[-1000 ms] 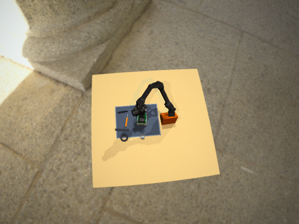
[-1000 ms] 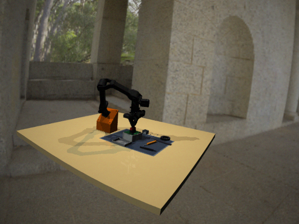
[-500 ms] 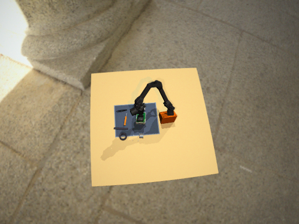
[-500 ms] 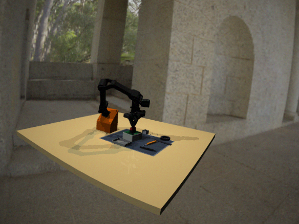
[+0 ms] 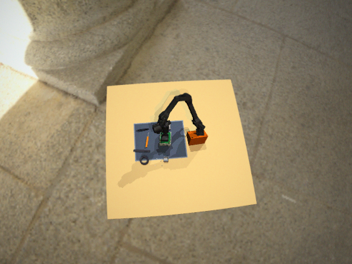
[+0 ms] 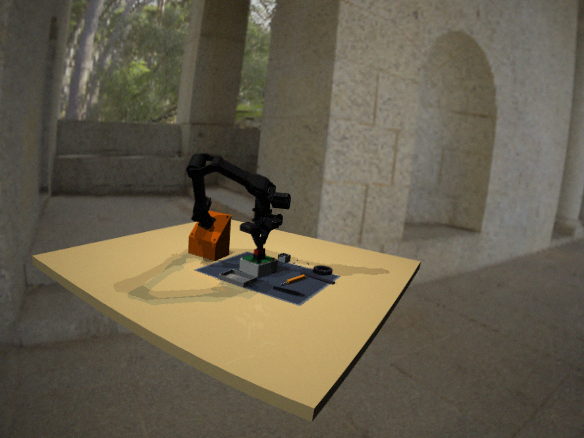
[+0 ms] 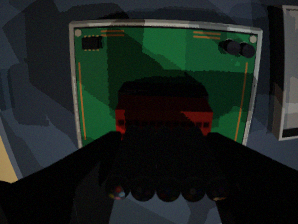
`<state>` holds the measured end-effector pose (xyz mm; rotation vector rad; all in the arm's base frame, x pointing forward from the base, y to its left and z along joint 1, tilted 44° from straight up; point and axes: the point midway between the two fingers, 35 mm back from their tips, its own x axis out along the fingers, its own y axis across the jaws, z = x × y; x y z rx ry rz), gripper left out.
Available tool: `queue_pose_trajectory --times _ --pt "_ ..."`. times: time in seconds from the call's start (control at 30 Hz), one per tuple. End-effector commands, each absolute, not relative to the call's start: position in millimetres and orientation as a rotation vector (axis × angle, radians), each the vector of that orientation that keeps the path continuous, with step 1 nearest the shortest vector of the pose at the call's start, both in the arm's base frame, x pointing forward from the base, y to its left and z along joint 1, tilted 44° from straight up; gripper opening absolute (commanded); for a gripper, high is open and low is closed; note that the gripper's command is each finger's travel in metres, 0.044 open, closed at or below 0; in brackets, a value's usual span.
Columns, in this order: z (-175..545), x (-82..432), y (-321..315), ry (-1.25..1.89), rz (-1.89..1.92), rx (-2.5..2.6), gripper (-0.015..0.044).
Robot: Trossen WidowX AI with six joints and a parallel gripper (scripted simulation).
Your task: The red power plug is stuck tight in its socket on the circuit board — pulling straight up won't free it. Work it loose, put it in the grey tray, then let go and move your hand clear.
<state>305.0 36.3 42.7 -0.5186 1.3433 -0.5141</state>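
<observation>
Exterior view shows the gripper [image 6: 259, 248] [image 7: 164, 143] clamped on the red plug [image 6: 258, 254] [image 7: 164, 116] over the green board [image 6: 268, 259] [image 7: 165, 60], so step 1, loosening, seems in hand, and the next move probably calls for gentle rocking, not lifting, before the grey tray [image 6: 243, 281] [image 7: 289, 75].

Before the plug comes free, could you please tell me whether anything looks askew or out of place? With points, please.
The black ring [image 5: 140, 161] [image 6: 322, 274] looks slightly out of place, overhanging the blue mat's [image 5: 176, 150] [image 6: 310, 293] edge; some small bits look spilled beside the small grey box.
</observation>
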Motion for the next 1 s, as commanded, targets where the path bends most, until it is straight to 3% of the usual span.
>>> queue_pose_trajectory --times 0.0,0.47,0.97 --pt "54.6 302.3 38.4 1.341 -0.452 -0.482 0.0000" --pt "40.2 303.0 57.4 1.279 -0.678 -0.670 0.0000" --pt "58.9 301.3 42.6 1.341 -0.452 -0.482 0.0000"
